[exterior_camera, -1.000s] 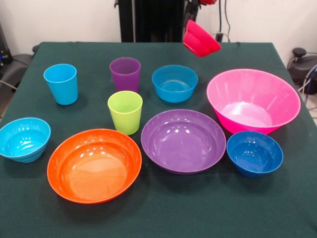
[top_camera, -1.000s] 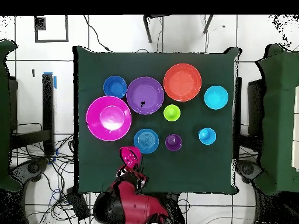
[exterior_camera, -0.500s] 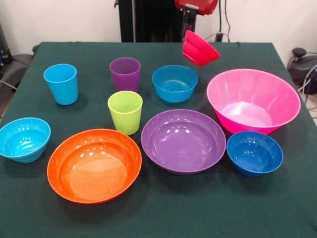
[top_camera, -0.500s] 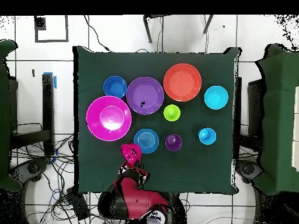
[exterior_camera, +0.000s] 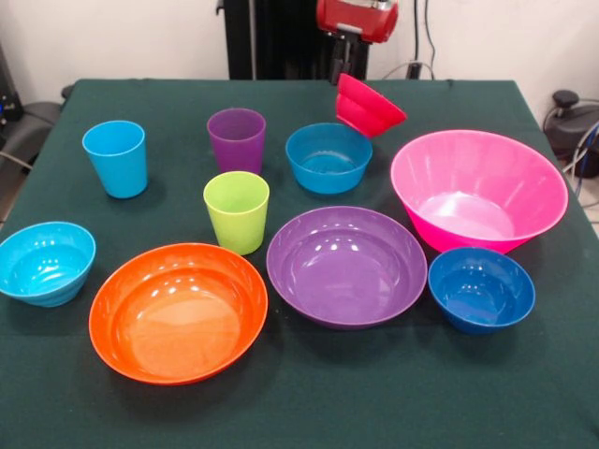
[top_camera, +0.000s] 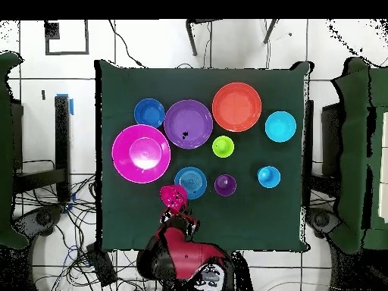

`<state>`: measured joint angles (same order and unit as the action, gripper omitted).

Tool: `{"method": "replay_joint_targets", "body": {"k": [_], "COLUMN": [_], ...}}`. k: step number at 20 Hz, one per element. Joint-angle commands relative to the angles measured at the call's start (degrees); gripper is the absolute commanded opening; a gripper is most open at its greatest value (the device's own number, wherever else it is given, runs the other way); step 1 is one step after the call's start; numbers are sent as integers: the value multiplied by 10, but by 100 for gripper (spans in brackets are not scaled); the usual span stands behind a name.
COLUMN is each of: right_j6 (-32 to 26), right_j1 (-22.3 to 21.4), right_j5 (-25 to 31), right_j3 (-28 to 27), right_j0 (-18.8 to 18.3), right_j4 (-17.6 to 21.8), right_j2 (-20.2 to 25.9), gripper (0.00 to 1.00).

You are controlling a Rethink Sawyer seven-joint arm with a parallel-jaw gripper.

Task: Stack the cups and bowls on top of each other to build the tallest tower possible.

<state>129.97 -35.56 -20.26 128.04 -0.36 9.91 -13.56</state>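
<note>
Front view shows the end effector [exterior_camera: 348, 77] closed on the rim of the red bowl [exterior_camera: 368, 107], which hangs tilted in the air just beside and above the blue bowl [exterior_camera: 328, 156] at the far side of the bench [exterior_camera: 299, 402]. Nothing is stacked yet: the purple cup [exterior_camera: 236, 138], light blue cup [exterior_camera: 115, 157] and lime green cup [exterior_camera: 236, 210] stand apart and upright, and the cyan bowl [exterior_camera: 45, 262], orange bowl [exterior_camera: 178, 311], wide purple bowl [exterior_camera: 346, 265], dark blue bowl [exterior_camera: 481, 288] and big pink bowl [exterior_camera: 477, 189] each sit alone on the green cloth. The step in hand looks like seating the red bowl in the blue one as the base of a tower. To do it well, the bowl should be brought level first, since it hangs at a slant, then centred over the blue bowl's mouth and lowered until the walls meet before letting go; a drop from a tilt could leave it cocked or nudge the blue bowl toward the purple cup close by. From overhead the red bowl [top_camera: 172, 197] overlaps the blue bowl's [top_camera: 192, 182] edge. No brand, label or readable writing shows on any piece.
</note>
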Motion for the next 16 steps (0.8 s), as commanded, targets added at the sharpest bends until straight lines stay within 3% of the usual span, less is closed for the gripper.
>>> {"method": "replay_joint_targets", "body": {"k": [1,5,16], "right_j6": [27,20,14], "right_j1": [-59,-104,-120], "right_j5": [74,122,142], "right_j3": [-33,-22,-21], "right_j0": [-22,-40,-75], "right_j4": [34,45,68], "right_j2": [76,98,123], "gripper": [0,0,0]}}
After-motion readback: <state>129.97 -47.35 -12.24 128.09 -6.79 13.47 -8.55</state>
